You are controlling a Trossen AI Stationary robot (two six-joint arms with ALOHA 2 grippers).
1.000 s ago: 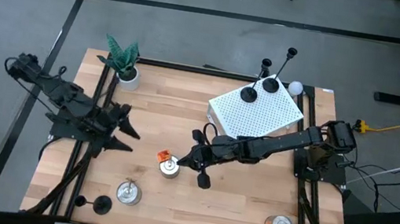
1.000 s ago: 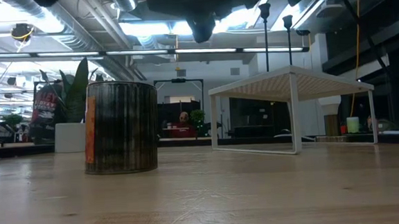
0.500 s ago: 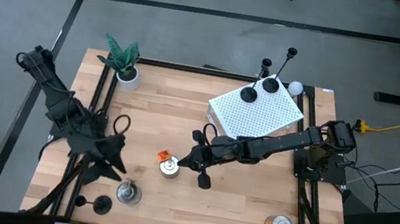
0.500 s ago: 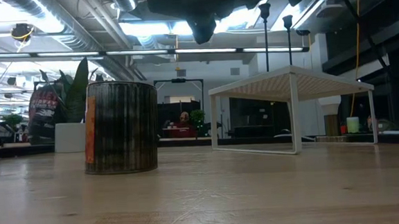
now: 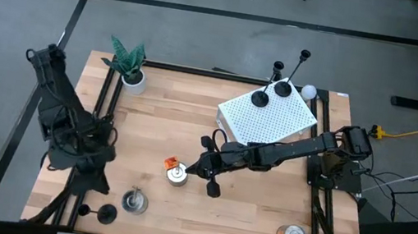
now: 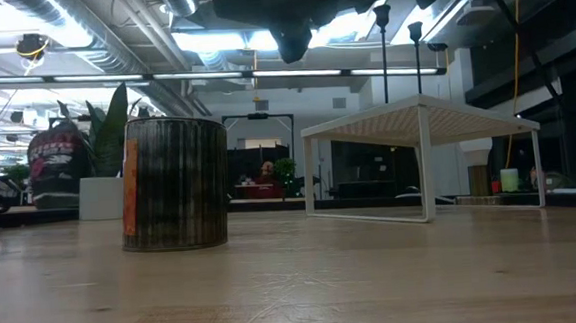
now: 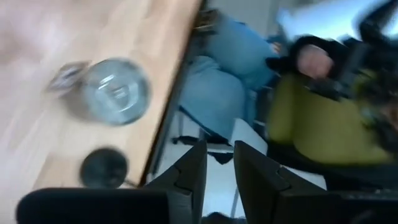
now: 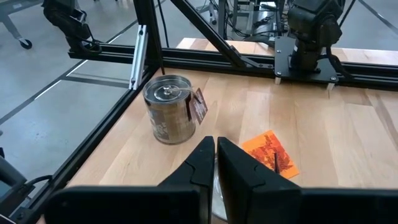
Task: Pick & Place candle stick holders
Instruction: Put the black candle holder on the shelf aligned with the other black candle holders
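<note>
Candle stick holders first: two of them stand on the white perforated riser (image 5: 267, 116) at the far right of the table (image 5: 158, 126), the nearer one (image 5: 260, 98) and its partner (image 5: 283, 87) side by side, their thin stems rising above the rack (clear against the ceiling lights in the low view). A third holder (image 5: 105, 214) sits alone at the near left corner, just beside a tin with a silver lid (image 5: 132, 200).

The left gripper (image 5: 93, 181) hangs over that near left edge, close to the lone holder; its wrist camera shows the two dark fingers a narrow gap apart with nothing between them, the holder's round base (image 7: 104, 168) and the tin below.

The right gripper (image 5: 203, 166) reaches out to mid-table, fingers pressed nearly together and empty, right next to a second tin (image 5: 176, 175) with an orange tag (image 5: 171, 162). A potted plant (image 5: 128, 63) stands at the far left corner.
</note>
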